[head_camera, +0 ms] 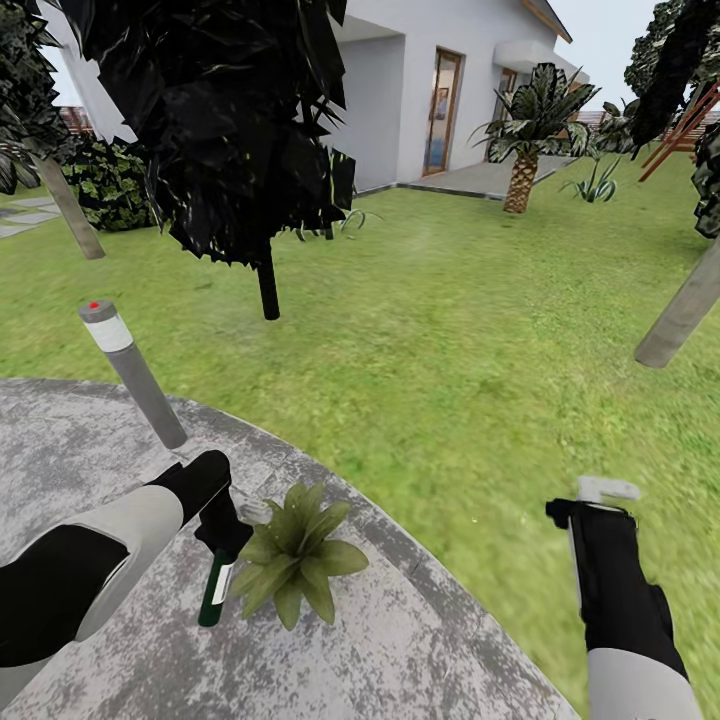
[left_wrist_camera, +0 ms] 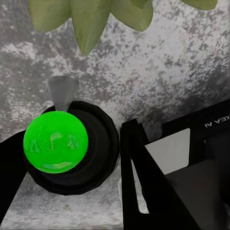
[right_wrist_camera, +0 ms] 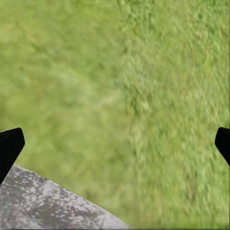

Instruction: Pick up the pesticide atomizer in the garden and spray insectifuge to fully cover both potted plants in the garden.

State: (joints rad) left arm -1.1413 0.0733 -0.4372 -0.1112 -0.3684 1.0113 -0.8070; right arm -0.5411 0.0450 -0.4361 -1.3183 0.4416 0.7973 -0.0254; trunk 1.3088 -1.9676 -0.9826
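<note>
Now | left tool (head_camera: 222, 530) clamped on the pesticide atomizer (head_camera: 215, 590), bottle tilted, just beside the potted plant (head_camera: 297, 560) on the patio (head_camera: 420, 640) | right tool (head_camera: 600, 500) spread wide over grass (head_camera: 450, 330), well apart from that plant | bollard lamp (head_camera: 130, 370) behind it

The dark green atomizer (head_camera: 215, 590) hangs tilted just beside a leafy potted plant (head_camera: 297, 560) near the patio's (head_camera: 420, 640) curved edge.
</note>
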